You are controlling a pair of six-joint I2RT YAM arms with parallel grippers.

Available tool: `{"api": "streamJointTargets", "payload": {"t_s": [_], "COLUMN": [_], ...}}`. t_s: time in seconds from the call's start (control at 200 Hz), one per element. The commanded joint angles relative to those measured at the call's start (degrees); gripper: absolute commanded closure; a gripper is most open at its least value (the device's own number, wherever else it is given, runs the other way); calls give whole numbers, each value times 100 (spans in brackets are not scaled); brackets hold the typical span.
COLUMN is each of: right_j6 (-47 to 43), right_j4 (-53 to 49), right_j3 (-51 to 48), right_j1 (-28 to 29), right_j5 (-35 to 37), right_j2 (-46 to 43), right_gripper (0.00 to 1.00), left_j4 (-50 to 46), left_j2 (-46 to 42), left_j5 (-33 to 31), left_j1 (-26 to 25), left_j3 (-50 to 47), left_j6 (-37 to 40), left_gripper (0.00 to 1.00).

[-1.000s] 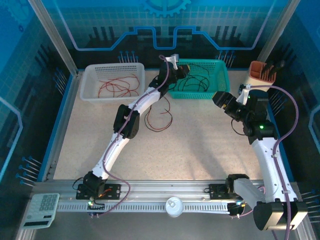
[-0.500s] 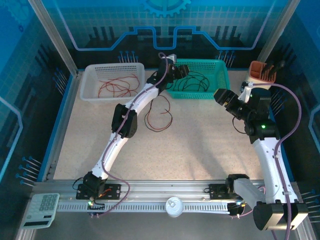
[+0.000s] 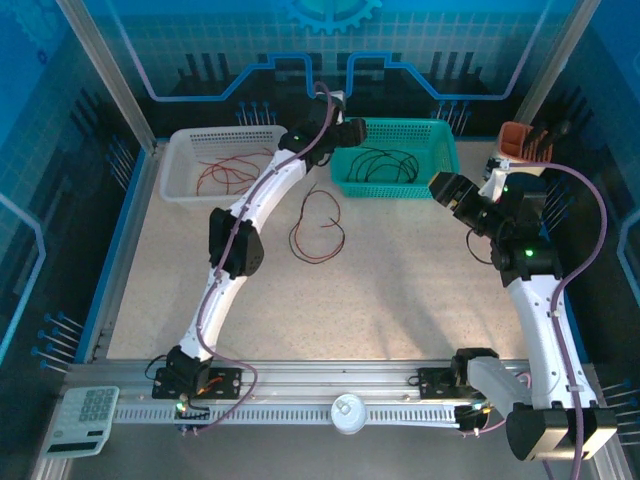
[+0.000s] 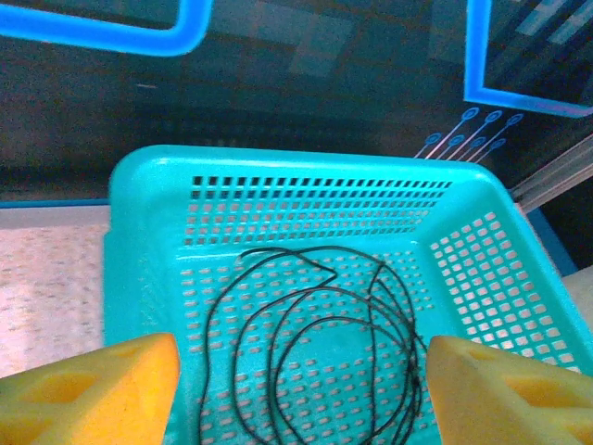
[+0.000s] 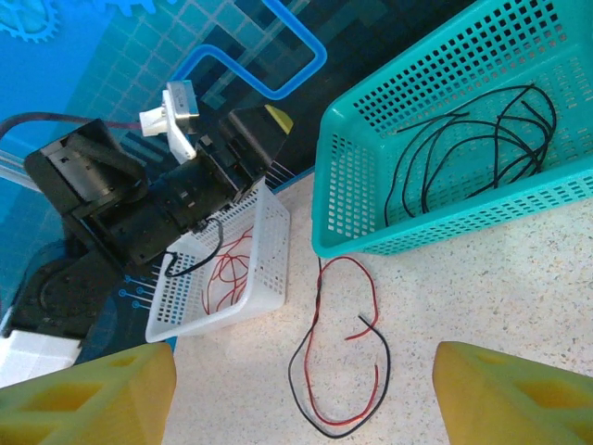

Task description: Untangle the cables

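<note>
The teal basket [image 3: 395,189] stands at the far edge of the counter [image 3: 400,290] and holds a loose coil of black cables [image 3: 385,165]. The left arm [image 3: 270,185] reaches up to the basket's left end. From the left wrist, the left fingers [image 4: 93,389] are spread wide, one at each lower corner of the view. Nothing is held between them, and they hang above the near part of the basket. The black cables [image 4: 320,320] lie flat on the perforated floor below, under the basket's back wall [image 4: 306,199].

The right arm [image 3: 520,255] ends just off the basket's right front corner. Its right fingers [image 5: 88,394] are also wide apart and hold nothing. They look across the counter toward the basket's front wall [image 5: 445,218], with the black cables [image 5: 473,139] visible inside.

Just in front of the basket's left front corner, a red and a black cable [image 3: 294,236] lie on the bare counter, looped together in a long oval. From the right wrist, this loose pair [image 5: 310,334] starts right below the basket's corner and runs away from it.

To the left of the teal basket, apart from it, sits a white basket [image 3: 215,195] with red cables [image 3: 235,175] inside. From the right wrist the white basket [image 5: 264,269] and its red cables [image 5: 227,278] show beside the left arm's dark wrist.
</note>
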Motion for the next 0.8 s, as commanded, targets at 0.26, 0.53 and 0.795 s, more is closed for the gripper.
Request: {"api": "streamJointTargets", "payload": {"t_s": [0.26, 0.53, 0.795], "right_j6": [-35, -90, -167], "right_j4": [84, 143, 349], "right_j3": [224, 84, -30], "right_j1": [-83, 309, 1040], "right_j5": [-126, -184, 145], "right_j2": [18, 369, 839], "right_gripper": [25, 27, 28], "left_j4": [-643, -230, -67], "left_j2": [-1860, -3229, -3538], "left_j5": [-308, -325, -662], "left_j1": [52, 241, 259], "left_j3": [-1160, -4002, -5889], "left_j6": [1065, 1050, 1067], "left_gripper": [25, 24, 28]}}
